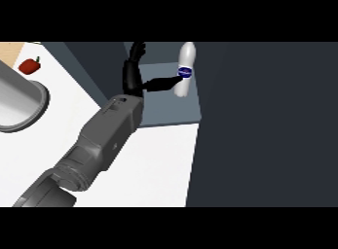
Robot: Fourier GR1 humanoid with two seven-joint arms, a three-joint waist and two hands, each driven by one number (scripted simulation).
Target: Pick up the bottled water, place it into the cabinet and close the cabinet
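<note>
One hand (139, 78) in view, black, at the end of a grey forearm (99, 141) that rises from the lower left toward the top centre. Which arm this is cannot be told from the view alone; it enters at the left side. Its fingers reach up and to the right, and one dark digit (160, 83) stretches across to the bottled water (186, 70), meeting it at the blue label (185, 72) around the bottle's middle. The other fingers curve upward along a black line toward the upper edge. Whether the hand is truly wrapped round the bottle or only touching it with a digit cannot be told (contact is on the bottle's left side only, as far as it shows).

Bottled water: white, slim, standing on end in the view, cap end up, over a blue-grey panel (171, 109) beside a large dark surface (272, 126) filling the right side.

Further out: white worktop (157, 165) under the forearm. At left, a big grey cylinder (9, 99) with a rimmed end. Near the upper left corner, a small red item (29, 66) with a green stem, well apart from the hand.
</note>
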